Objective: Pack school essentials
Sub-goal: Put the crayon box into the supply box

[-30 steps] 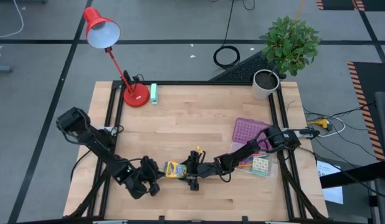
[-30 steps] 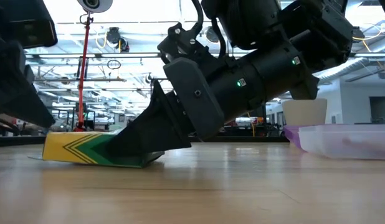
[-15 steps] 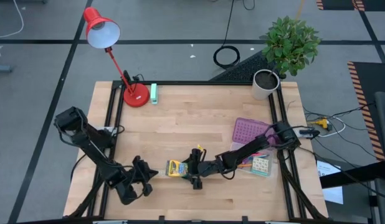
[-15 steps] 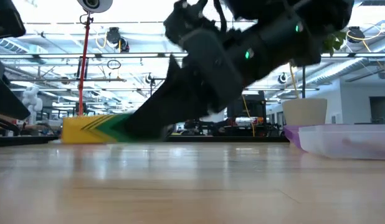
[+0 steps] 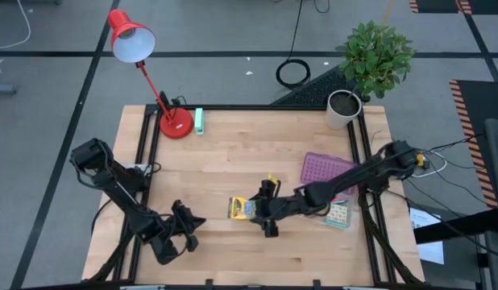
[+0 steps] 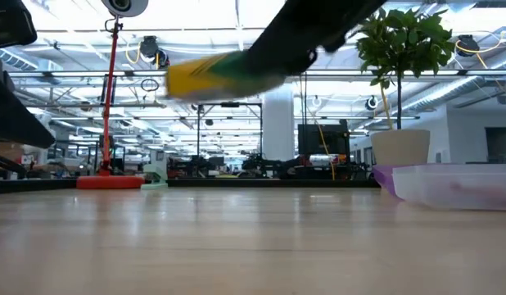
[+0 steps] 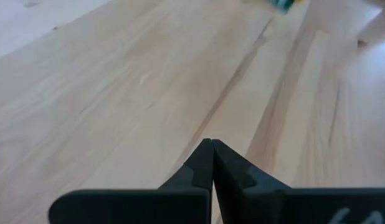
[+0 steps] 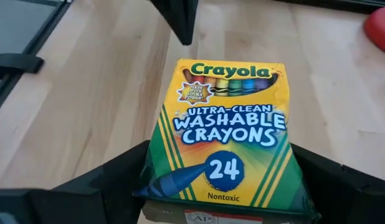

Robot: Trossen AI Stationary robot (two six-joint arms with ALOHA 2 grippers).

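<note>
From above, the right gripper (image 5: 261, 211) sits over the near middle of the table (image 5: 249, 145), its fingers clamped on the crayon box (image 5: 240, 209); the left gripper (image 5: 187, 228) waits at the near left, away from the work; a purple tray (image 5: 320, 167) lies to the right of the crayon box, with a pale patterned pack (image 5: 338, 214) just beside its near edge and pencils partly hidden under the right arm; a red lamp (image 5: 144, 64) and a small mint block (image 5: 199, 121) stand at the far left, a potted plant (image 5: 370, 64) at the far right.

From table height, the crayon box (image 6: 216, 75) hangs clear above the wood, blurred, with the purple tray (image 6: 449, 182) resting at the right.

The left wrist camera shows its own fingers (image 7: 202, 168) pressed together with nothing between them, over bare wood.

The right wrist camera shows the crayon box (image 8: 227, 143) face up between its two dark fingers (image 8: 108, 180), gripped at both sides.

By my reading, packing is under way: the box is lifted but not yet in the clear container; the pack and pencils already lie inside it; scissors and pen I cannot make out.
</note>
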